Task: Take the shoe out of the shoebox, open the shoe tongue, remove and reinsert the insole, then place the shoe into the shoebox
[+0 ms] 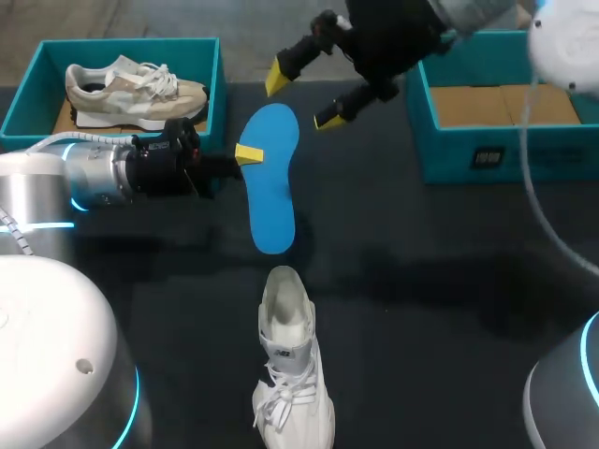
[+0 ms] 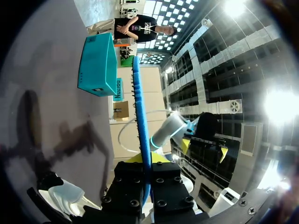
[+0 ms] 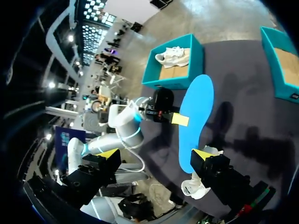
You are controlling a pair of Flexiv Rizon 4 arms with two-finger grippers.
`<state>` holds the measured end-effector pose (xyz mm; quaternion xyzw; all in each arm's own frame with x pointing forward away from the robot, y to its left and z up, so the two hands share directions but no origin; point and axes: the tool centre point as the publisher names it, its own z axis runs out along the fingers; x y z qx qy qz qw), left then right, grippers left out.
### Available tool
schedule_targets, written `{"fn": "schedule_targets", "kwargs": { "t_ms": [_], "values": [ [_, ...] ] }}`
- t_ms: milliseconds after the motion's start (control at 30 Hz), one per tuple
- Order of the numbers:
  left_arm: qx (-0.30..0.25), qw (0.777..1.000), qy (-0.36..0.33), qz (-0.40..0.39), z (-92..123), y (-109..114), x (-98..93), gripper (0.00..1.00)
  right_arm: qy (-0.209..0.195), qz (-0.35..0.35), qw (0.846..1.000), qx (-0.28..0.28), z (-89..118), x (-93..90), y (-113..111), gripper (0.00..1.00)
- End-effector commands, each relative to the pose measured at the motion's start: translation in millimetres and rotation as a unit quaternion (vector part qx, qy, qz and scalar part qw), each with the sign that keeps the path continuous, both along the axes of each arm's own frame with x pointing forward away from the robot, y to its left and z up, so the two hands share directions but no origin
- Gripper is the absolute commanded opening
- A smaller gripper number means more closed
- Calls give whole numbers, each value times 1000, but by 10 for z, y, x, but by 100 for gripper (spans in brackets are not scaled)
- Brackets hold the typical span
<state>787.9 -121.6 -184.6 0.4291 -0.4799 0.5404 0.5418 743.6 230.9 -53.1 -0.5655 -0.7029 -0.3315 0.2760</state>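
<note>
Two shoeboxes flank the blue insole [image 1: 271, 187] in the head view. The left shoebox [image 1: 131, 45], holding a second shoe [image 1: 131, 89], sits to its left, and the right shoebox [image 1: 543, 154] to its right. The left pincer [image 1: 247, 153] is clamped on the insole's left edge, holding it off the surface [image 1: 421, 281]. The right pincer [image 1: 305, 94] hovers spread wide past the insole's far end. The white shoe [image 1: 290, 365] lies just beyond its near end.

Left wrist view: the insole stands edge-on between the closed fingers.

Right wrist view: the wide yellow tips stay higher than the insole without touching it.
</note>
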Motion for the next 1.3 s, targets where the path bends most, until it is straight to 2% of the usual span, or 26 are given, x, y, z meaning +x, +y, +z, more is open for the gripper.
{"fn": "schedule_targets", "kwargs": {
  "t_ms": [33,667,967,1133,1300],
  "values": [
    [2,1000,0,0,5,0,-6,0,32,33,975,217,-104,-12,-40,100],
    [2,1000,0,0,5,0,-6,0,57,-10,959,279,-542,-1,-112,100],
    [2,1000,-3,0,13,5,-2,0,63,-19,959,275,-554,19,-106,100],
    [15,998,-53,12,61,58,50,0,65,-23,960,271,-557,15,-122,100],
    [21,988,-148,33,124,131,143,0,65,-23,960,271,-557,15,-122,100]
  ]
}}
